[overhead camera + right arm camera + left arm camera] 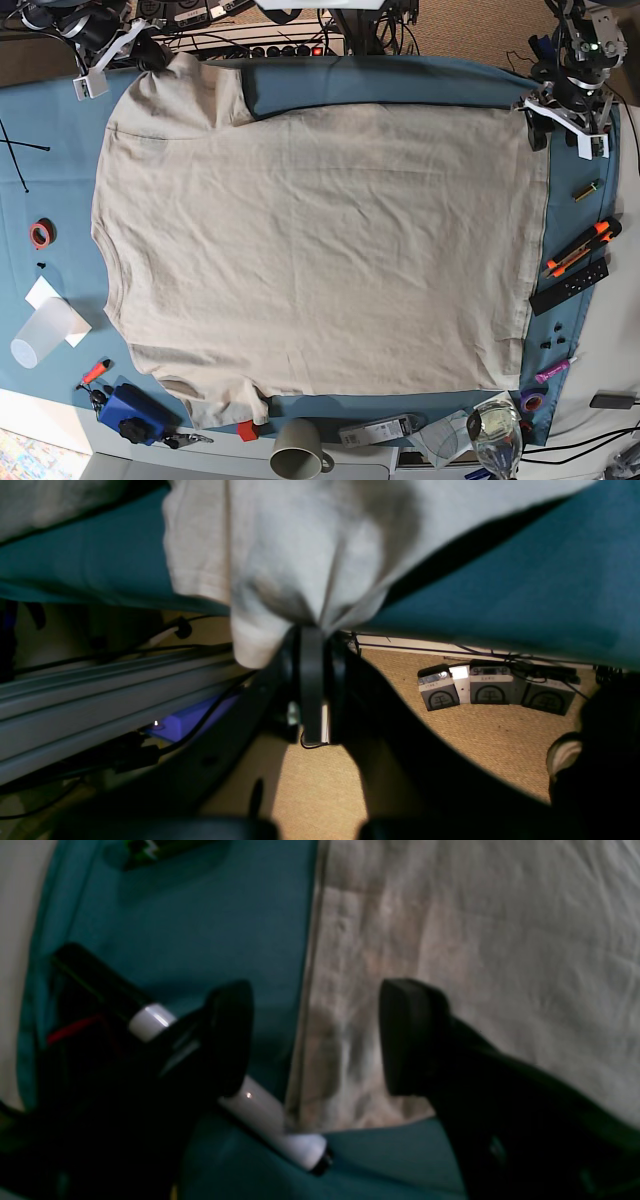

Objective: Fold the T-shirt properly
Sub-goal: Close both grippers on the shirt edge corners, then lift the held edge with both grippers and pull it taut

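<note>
The beige T-shirt [310,250] lies spread flat on the teal table cloth [400,80], collar side at the left and hem at the right. My left gripper [542,120] hovers over the hem's far right corner. In the left wrist view it [320,1040] stands open, its black fingers [410,1035] straddling the shirt's edge [350,990] with nothing between them. My right gripper [150,55] is at the far left sleeve. The right wrist view shows it [312,635] shut on a bunched piece of that sleeve [300,555], lifted off the cloth.
A black-and-white stick [280,1130] lies on the cloth under the left gripper. An orange cutter [580,248], a black remote [568,287] and a green pen [585,190] lie by the right edge. Along the left and front sit a white cup [45,330], a tape roll [40,234], a mug [297,450] and a glass [495,435].
</note>
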### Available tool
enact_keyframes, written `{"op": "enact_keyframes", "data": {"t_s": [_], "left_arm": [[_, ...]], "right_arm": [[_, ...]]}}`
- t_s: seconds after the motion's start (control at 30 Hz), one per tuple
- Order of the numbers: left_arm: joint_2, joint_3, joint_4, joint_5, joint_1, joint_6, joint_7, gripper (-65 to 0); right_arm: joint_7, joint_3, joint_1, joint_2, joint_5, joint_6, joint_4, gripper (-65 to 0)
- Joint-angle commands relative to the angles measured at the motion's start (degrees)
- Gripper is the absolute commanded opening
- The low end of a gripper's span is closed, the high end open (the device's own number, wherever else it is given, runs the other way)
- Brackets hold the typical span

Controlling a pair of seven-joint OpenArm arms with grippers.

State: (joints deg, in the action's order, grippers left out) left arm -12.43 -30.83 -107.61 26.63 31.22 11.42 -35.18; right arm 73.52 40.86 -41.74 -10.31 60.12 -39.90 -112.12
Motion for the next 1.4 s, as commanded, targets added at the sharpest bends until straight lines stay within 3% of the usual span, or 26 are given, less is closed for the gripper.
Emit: {"op": "enact_keyframes", "data": {"t_s": [0.0, 0.2, 0.43, 0.67, 0.87, 1.0, 1.17, 1.37], "left_arm": [[-0.55, -0.33, -0.92, 0.59, 0.22, 0.02, -0.22, -25.7], [0.35, -0.33, 1.09, 0.15, 0.2, -1.49, -1.68, -25.7], [0.7, -0.33, 4.66, 6.75, 0.2, 2.6, -6.69, -27.3], [1.31, -0.33, 4.63, 11.78, 0.2, 3.67, -9.75, -49.8], [1.29, -0.33, 4.59, 13.7, 0.2, 3.69, -10.23, -64.4], [1.29, -0.33, 3.58, 13.18, 0.22, 3.67, -10.36, -65.0], [1.27, -1.18, -0.66, 11.02, 0.24, 3.45, -12.55, -65.0], [1.27, -4.44, -5.84, 11.08, 1.97, 3.48, -14.14, -65.0]], "right_arm": [[-0.55, 0.46, -0.48, -0.66, 1.36, -0.1, -0.7, -65.0], [-0.57, 0.46, -0.46, -0.66, 1.4, -0.1, -0.7, -65.0], [-0.63, 0.46, -0.46, -0.66, 1.42, -0.1, -0.7, -65.0], [-0.66, 0.46, -0.46, -0.68, 1.55, -0.1, -0.7, -65.0], [-2.47, 0.46, -0.35, -0.68, 1.57, -0.1, -0.72, -65.0], [-5.55, 0.52, 0.26, -0.68, 1.53, -0.1, -0.72, -65.0], [-5.62, 1.77, 1.57, -0.66, 1.44, -0.1, -1.03, -65.0], [-3.58, 9.7, 1.55, -0.63, 3.98, -0.1, -4.28, -65.0]]}}
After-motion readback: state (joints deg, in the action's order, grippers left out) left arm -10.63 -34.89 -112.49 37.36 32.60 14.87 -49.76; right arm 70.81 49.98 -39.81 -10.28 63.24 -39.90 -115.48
